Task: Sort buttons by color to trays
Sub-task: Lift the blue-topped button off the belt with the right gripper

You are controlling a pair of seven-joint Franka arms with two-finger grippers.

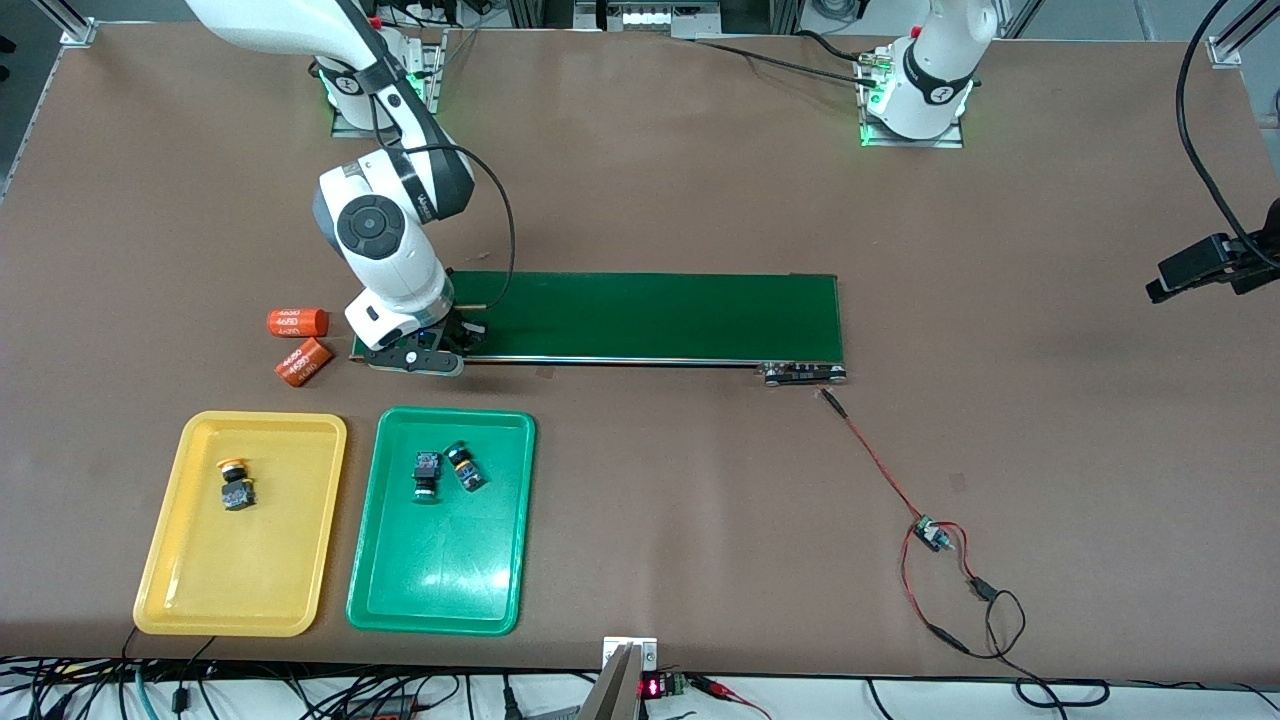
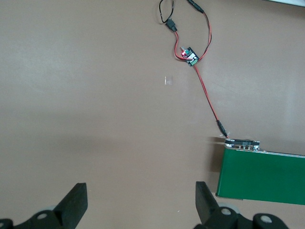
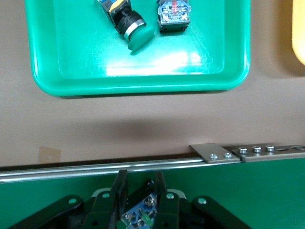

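My right gripper (image 1: 440,345) (image 3: 139,179) is down on the dark-green conveyor belt (image 1: 650,315) at the right arm's end, part open around a button (image 3: 143,212). Only the button's blue-black body shows; its cap is hidden. The yellow tray (image 1: 170,590) holds one yellow-capped button (image 1: 237,485). The green tray (image 1: 440,590) (image 3: 143,81) holds two buttons (image 1: 425,475) (image 1: 465,467); one shows a green cap (image 3: 128,24), the other (image 3: 174,12) shows its body. My left gripper (image 2: 141,191) is open over bare table near the belt's other end, with nothing between its fingers; it appears in the front view.
Two orange cylinders (image 1: 298,322) (image 1: 304,362) lie beside the belt's end, farther from the front camera than the yellow tray. A red wire with a small circuit board (image 1: 930,535) (image 2: 190,56) runs from the belt's other end (image 2: 243,143) toward the table's near edge.
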